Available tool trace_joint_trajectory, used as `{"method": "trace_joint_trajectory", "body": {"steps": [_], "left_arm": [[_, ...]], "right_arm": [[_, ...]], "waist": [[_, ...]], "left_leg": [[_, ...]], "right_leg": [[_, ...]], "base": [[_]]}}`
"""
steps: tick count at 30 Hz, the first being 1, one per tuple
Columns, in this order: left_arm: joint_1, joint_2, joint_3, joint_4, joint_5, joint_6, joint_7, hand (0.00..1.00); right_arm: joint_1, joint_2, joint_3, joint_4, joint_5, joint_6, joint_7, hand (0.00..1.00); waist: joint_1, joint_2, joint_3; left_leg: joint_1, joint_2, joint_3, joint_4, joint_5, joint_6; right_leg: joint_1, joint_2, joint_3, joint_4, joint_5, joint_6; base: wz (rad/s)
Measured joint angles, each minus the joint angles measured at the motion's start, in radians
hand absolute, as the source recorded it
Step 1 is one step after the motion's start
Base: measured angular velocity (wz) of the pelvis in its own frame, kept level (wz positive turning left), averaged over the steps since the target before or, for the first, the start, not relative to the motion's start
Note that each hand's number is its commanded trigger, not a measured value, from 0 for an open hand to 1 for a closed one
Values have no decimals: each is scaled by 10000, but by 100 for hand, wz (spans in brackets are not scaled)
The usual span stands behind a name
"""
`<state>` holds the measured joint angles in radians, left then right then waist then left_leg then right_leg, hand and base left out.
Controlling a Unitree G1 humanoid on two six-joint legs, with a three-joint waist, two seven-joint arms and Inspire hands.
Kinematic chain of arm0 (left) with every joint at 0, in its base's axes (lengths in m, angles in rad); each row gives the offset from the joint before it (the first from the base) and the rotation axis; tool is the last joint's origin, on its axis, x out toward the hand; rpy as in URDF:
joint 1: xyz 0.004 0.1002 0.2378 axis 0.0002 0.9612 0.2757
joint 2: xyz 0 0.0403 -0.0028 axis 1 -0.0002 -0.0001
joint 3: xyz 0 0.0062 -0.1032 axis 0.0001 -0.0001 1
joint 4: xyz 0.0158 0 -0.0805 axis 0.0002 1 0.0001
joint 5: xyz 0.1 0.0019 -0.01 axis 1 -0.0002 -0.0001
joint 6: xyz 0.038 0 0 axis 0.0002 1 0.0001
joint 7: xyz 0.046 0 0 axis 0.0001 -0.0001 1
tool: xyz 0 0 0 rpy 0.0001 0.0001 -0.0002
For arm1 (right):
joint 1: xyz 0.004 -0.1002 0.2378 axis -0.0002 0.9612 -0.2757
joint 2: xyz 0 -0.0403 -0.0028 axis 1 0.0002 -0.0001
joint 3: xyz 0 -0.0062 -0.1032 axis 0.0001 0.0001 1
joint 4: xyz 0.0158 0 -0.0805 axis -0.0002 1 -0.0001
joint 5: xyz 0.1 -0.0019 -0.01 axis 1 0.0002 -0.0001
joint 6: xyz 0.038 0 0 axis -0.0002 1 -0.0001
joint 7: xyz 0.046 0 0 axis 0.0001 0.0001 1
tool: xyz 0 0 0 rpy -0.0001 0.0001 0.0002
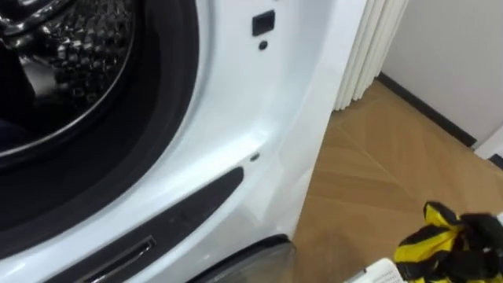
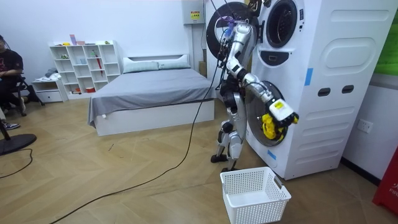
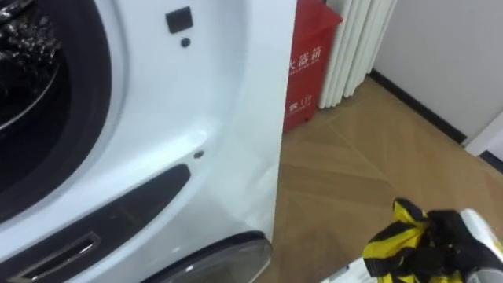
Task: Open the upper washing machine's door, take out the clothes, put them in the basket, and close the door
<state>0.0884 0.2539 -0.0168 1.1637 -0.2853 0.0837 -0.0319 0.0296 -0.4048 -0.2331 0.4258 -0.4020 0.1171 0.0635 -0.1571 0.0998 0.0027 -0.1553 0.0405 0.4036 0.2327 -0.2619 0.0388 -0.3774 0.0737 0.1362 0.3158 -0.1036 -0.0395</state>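
**Holding a yellow-and-black cloth point(image 1: 424, 245) outside the washing machine point(image 1: 259, 118)**

Your right hand point(image 1: 481, 234) comes in at the lower right of the eye views. Its dark fingers point(image 3: 444, 236) are curled tight round the cloth, and a bunch of the striped fabric sticks out toward the machine. So the task's thing is in that hand, out of the drum point(image 1: 71, 55), over the wooden floor point(image 1: 377, 173) and well to the right of the machine's white front. The drum sits open at the upper left of your view, its perforated metal wall showing inside the dark door ring. Below it runs a dark panel, and at the bottom edge you catch the curved rim of a lower door point(image 3: 236, 253). A red box point(image 3: 310, 55) and a white curtain point(image 3: 350, 47) stand just beyond the machine's corner.

Over in the room view, you're standing close up to the machine, a tall white stack with two round doors. Your right arm reaches out and down in front of the lower one, and the cloth dangles under the hand. The upper door point(image 2: 225, 28) is swung open toward the room view's left. A white basket point(image 2: 255, 193) stands on the floor just in front of the machine, below the cloth. Behind you there's a bed point(image 2: 155, 93) and a white shelf point(image 2: 84, 65), and a person point(image 2: 9, 65) sits at the far left edge.
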Motion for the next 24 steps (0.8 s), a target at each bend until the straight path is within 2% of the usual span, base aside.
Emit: {"method": "trace_joint_trajectory", "body": {"steps": [4, 6, 10, 13, 18, 24], "left_arm": [[-370, 4, -499, -39, -168, -12, 46, 0], [-496, -27, -767, -58, -389, 30, 46, 0], [-559, -38, -870, -59, -384, 46, 46, 0], [-595, -41, -1030, -68, -384, 32, 47, 0], [-599, -41, -1296, -174, -736, 80, 174, 0], [-596, -44, -1438, -600, -1197, 211, 254, 0]], "right_arm": [[-373, 122, 493, 1355, 8, -69, -427, 100], [-564, 183, 595, 1813, 19, -124, -721, 100], [-710, 207, 656, 2423, 278, -237, -1108, 100], [-709, 213, 796, 2678, 854, -389, -1527, 100], [-685, 212, 1436, 3555, 989, -429, -1947, 100], [-626, 209, 1436, 4496, 1335, -623, -2682, 100]], "waist": [[-2, 101, 16], [-19, 241, 49], [-7, 471, 12], [-10, 725, 36], [53, 859, 3], [60, 926, -15]], "left_leg": [[-356, -142, 16, -13, 104, 83], [-577, -235, 76, -4, 156, 151], [-749, -343, 42, 23, 199, 217], [-882, -418, 37, 30, 246, 277], [-978, -599, 34, 9, 314, 335], [-977, -714, -73, -15, 414, 405]], "right_leg": [[-556, -130, -8, 432, -89, 43], [-877, -209, 40, 628, -115, 86], [-1143, -281, 121, 776, -155, 136], [-1327, -370, 89, 888, -171, 156], [-1634, -539, 86, 1352, -365, 206], [-1629, -739, -89, 1463, -435, 251]], "base": [[2], [0], [2], [5], [6], [13]]}}
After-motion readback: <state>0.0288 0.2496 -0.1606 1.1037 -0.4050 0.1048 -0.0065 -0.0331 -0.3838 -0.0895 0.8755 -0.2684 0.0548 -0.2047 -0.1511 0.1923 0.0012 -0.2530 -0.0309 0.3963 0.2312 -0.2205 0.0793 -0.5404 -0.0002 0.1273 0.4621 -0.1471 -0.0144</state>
